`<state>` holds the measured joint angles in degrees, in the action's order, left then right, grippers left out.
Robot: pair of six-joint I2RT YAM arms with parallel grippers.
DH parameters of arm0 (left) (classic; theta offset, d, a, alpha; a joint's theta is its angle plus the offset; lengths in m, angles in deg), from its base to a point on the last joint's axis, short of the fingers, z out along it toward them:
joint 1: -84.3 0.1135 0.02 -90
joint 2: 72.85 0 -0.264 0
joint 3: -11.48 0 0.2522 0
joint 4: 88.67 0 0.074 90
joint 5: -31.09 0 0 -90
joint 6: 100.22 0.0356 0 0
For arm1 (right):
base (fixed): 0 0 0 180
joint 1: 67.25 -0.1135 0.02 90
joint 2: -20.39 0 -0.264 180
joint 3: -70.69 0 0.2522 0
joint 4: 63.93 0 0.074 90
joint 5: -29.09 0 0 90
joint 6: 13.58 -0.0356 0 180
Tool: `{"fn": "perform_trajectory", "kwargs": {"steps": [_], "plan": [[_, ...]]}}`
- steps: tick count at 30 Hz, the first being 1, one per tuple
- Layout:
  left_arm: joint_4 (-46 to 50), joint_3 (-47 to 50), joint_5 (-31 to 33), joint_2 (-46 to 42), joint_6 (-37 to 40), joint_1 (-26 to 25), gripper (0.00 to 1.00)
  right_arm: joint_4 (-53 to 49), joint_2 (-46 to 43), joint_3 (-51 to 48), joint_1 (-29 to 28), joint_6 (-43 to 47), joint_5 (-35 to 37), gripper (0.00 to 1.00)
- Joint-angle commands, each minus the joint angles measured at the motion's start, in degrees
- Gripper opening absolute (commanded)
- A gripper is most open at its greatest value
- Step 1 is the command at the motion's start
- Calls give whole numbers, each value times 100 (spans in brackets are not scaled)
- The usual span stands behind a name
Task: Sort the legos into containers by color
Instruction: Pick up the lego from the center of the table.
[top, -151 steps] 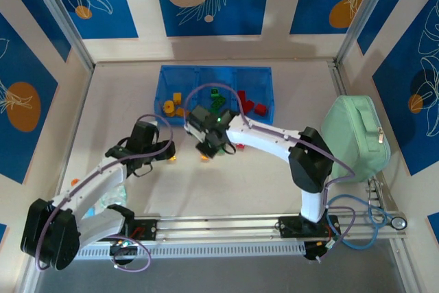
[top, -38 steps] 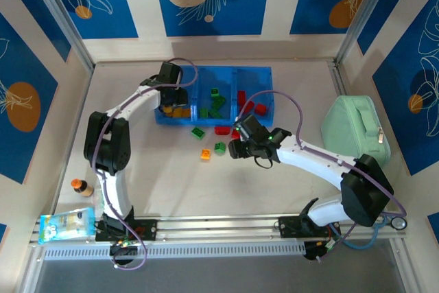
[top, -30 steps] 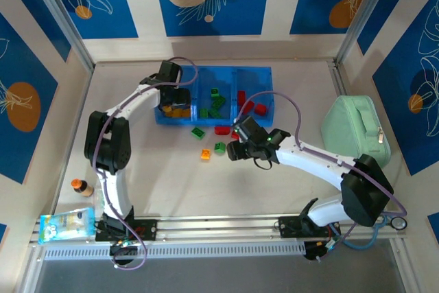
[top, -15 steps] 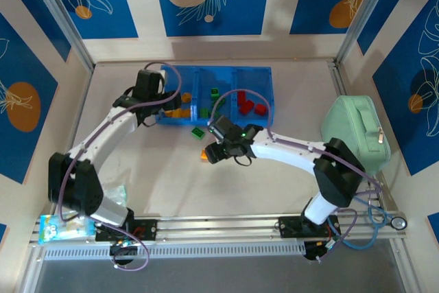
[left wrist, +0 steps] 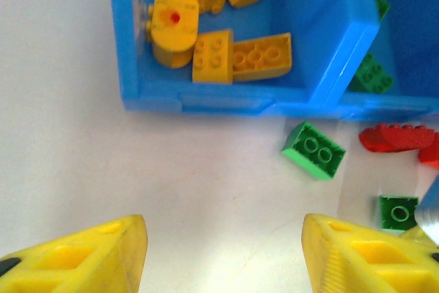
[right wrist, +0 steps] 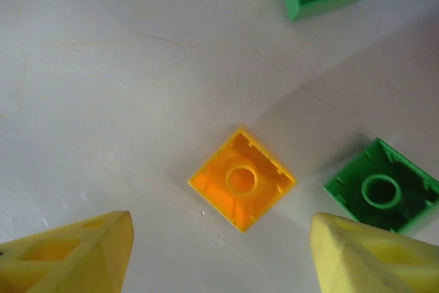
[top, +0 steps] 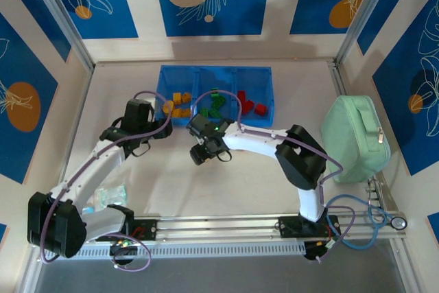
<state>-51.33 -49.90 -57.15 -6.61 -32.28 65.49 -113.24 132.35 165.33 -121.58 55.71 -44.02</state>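
Right pincer (right wrist: pixel 221 238) hangs open and empty over the counter (right wrist: pixel 103 66), its yellow fingers (right wrist: pixel 82 245) either side of an upturned orange brick (right wrist: pixel 241 179), a green brick (right wrist: pixel 383 193) just beside it. Left pincer (left wrist: pixel 223 228) is likewise open and empty, near the blue tray (left wrist: pixel 206 97), whose end compartment holds yellow bricks (left wrist: pixel 260 56).

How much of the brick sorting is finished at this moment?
Done: yellow bricks lie in the left compartment of the tray. In hand: the right gripper, open, hovers over an orange brick on the table. Left: that brick, green bricks and a red brick outside the tray.
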Motion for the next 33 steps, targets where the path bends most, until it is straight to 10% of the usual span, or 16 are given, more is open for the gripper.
{"fn": "perform_trajectory", "kwargs": {"steps": [1, 33], "plan": [[107, 343, 31, -245, -191, 42, 61, -426, 324, 387, 5, 51, -98, 66], [-133, 1366, -176, -884, -776, 27, 57, -910, 467, 1581, 43, 272, 128, 25]]}}
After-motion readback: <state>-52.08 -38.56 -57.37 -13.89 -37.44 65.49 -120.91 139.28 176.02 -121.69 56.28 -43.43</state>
